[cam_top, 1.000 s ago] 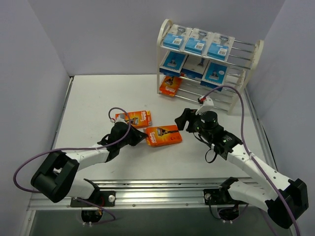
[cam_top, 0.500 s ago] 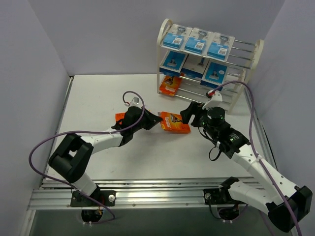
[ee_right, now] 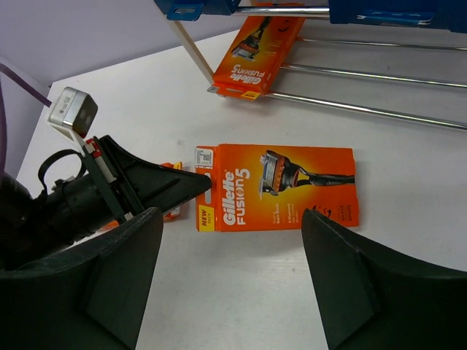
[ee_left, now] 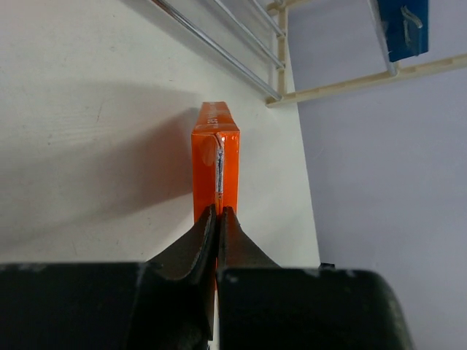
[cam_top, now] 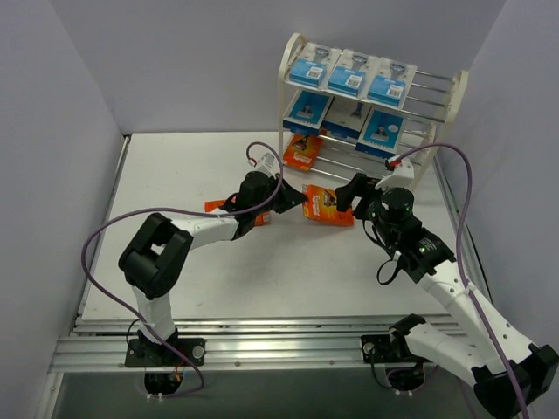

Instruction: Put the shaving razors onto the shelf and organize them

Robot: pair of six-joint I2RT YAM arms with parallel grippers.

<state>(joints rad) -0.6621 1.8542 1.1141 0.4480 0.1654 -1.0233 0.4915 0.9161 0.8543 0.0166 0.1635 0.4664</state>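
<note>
— Near the foot of the shelf (cam_top: 456,92), what does the left gripper (cam_top: 293,199) have?

— An orange razor box (cam_top: 329,205). The jaws are pinched tight on one short edge, and the box sticks out upright beyond the fingertips, over the table (cam_top: 175,175) just in front of the bottom tier.

— Is it resting on the table?

— I cannot tell. The left wrist view shows it edge-on, with its shadow on the white surface beside it.

— And the right gripper (ee_right: 232,219)?

— Spread wide, with nothing in it. It hangs close by the box's far end, aimed at the printed face. In its own camera, the fingers frame the box without closing on it.

— Where are the other razors?

— A second orange box (cam_top: 303,152) leans on the bottom tier at its left end. A third orange box (cam_top: 213,208) lies on the table, partly hidden under the left arm. A row of blue packs (cam_top: 349,77) lines the top tier, and a second row (cam_top: 349,118) sits on the middle one.
</note>
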